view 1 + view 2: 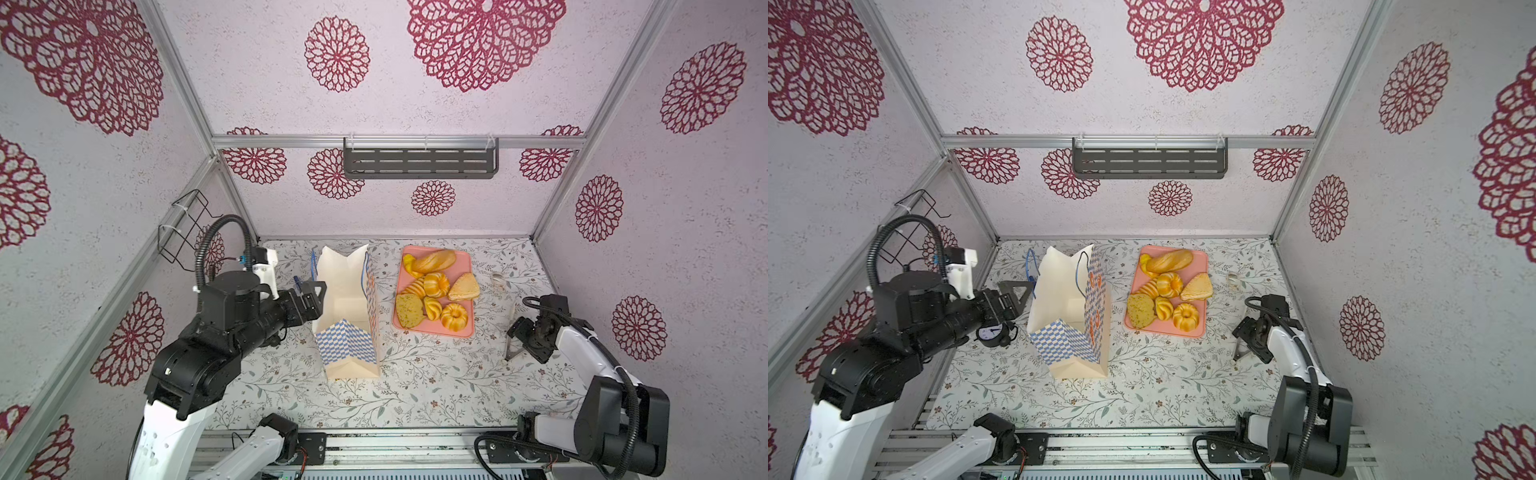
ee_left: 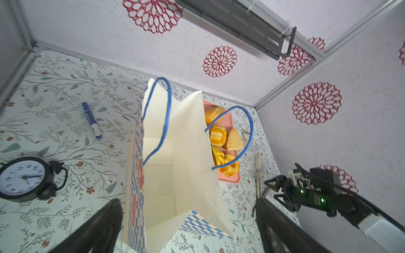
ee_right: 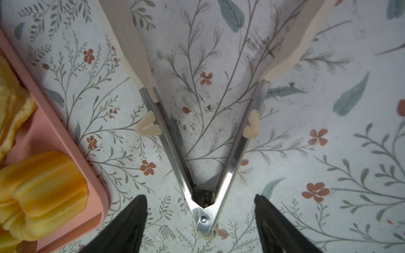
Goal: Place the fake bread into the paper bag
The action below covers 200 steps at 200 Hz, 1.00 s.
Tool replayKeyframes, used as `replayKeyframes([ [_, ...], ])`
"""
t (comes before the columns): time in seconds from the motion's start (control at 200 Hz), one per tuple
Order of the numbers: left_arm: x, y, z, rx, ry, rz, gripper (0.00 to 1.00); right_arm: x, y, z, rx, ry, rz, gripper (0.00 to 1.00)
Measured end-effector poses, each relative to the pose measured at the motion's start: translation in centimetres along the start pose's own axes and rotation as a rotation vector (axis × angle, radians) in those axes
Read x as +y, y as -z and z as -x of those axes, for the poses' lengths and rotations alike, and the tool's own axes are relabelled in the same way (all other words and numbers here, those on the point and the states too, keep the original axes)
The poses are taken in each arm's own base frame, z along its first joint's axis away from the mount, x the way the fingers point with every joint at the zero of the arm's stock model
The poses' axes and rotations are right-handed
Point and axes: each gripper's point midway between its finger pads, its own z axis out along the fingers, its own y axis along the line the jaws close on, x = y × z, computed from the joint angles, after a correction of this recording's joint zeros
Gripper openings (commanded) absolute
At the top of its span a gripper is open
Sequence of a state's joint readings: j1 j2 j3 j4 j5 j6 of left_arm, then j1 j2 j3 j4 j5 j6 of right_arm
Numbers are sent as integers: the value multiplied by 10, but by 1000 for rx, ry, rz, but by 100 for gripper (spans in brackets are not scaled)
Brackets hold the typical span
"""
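While left gripper (image 1: 313, 300) and right gripper (image 3: 199, 197) are being held spread, bread (image 1: 436, 284) is being judged light, squashy; tongs (image 3: 173, 153) mid-body advised.

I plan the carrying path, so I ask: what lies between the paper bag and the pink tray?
Nothing: in both top views only a bare strip of floral table separates the paper bag from the pink tray.

Top views high, sharing table (image 1: 415, 395); wrist views close, angled down.
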<state>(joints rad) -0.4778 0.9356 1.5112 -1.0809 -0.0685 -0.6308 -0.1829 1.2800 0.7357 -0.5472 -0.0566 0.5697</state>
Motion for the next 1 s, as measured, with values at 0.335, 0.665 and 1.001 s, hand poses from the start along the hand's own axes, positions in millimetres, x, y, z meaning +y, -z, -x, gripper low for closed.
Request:
replayKeyframes([
  [0.335, -131, -66, -29, 92, -200, -180, 97, 3, -20, -7, 50, 29, -31, 74],
  [0.665, -176, -110, -57, 128, -197, -252, 97, -3, -35, -6, 61, 45, -96, 70],
  [1.001, -185, -136, -81, 190, -142, -270, 97, -1, -40, -3, 59, 52, -108, 58],
])
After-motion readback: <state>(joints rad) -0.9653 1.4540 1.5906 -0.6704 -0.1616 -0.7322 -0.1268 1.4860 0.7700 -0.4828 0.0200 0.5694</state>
